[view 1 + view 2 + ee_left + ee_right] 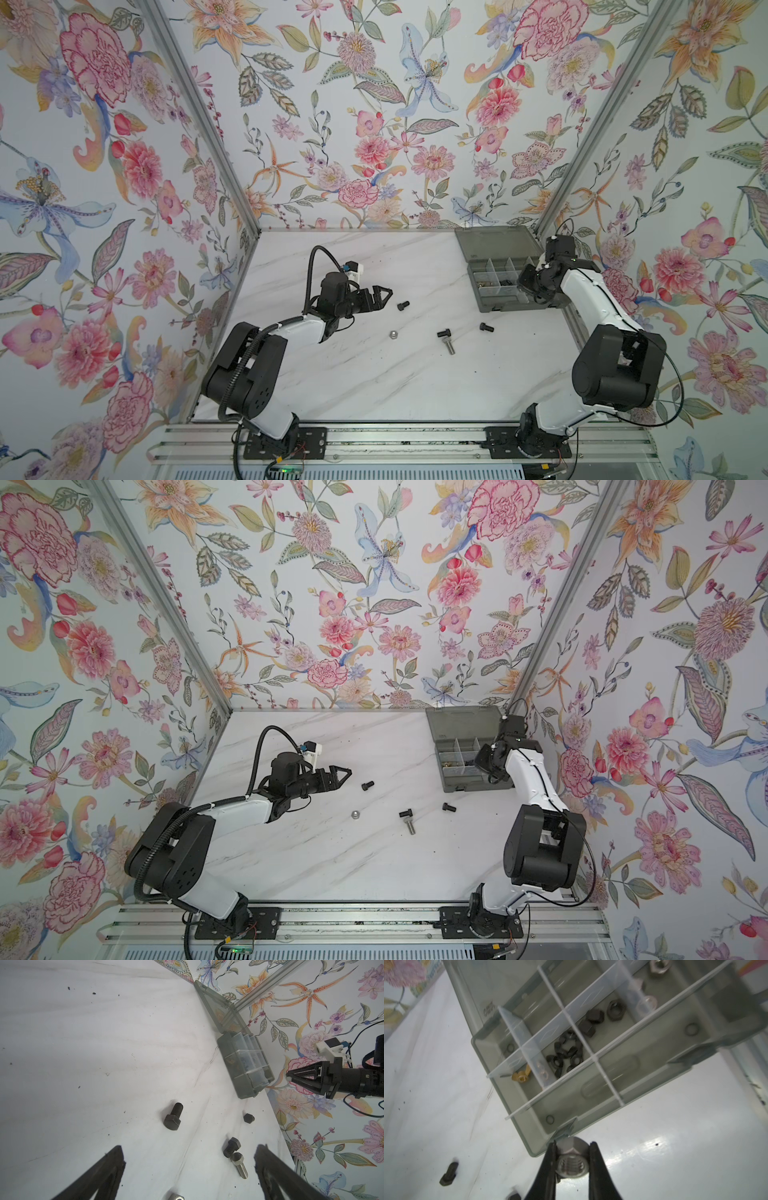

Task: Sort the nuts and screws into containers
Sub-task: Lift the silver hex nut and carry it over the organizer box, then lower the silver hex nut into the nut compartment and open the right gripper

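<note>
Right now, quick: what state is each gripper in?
Left gripper: open, holding nothing.
Right gripper: closed on a silver nut.

Nothing I can read — only a small moulded mark (488, 1009) on the box lid (500, 980), too blurred to make out.

Bright, even light; soft shadows; right wrist view blurred; table (652, 1147) glares
</note>
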Action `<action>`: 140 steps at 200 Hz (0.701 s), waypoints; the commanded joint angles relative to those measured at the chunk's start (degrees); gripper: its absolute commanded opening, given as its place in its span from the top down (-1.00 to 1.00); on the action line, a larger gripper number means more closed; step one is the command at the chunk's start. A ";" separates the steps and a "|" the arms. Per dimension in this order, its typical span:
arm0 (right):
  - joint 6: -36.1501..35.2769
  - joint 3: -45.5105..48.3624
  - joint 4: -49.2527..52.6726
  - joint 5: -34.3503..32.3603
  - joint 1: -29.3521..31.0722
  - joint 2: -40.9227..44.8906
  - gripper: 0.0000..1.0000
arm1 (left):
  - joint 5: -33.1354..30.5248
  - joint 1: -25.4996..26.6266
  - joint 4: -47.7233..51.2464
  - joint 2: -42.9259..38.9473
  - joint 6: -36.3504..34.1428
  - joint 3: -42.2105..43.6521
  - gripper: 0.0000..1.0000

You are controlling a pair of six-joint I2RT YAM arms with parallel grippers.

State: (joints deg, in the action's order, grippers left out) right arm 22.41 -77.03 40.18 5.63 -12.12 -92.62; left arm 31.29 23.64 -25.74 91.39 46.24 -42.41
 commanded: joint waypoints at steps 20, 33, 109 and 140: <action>-1.38 -10.09 1.13 -2.77 -6.05 -6.50 1.00 | 1.31 0.04 -2.55 -0.44 -0.76 0.71 -0.99; -1.16 -12.74 1.13 -3.87 -6.90 -9.48 1.00 | 1.34 0.02 -2.56 -0.43 -0.80 0.66 -0.99; 0.96 -23.86 1.13 -7.93 -8.27 -22.17 1.00 | 3.55 -0.70 0.64 1.74 -1.67 -2.67 -0.99; 1.36 -24.76 1.12 -8.22 -8.36 -24.84 1.00 | 4.98 -0.70 0.72 3.58 -0.31 -4.81 -0.99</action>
State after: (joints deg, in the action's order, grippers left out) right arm 22.72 -99.81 40.49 -1.17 -20.34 -115.74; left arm 33.91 23.35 -25.54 93.30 45.89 -44.53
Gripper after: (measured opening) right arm 0.198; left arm 0.994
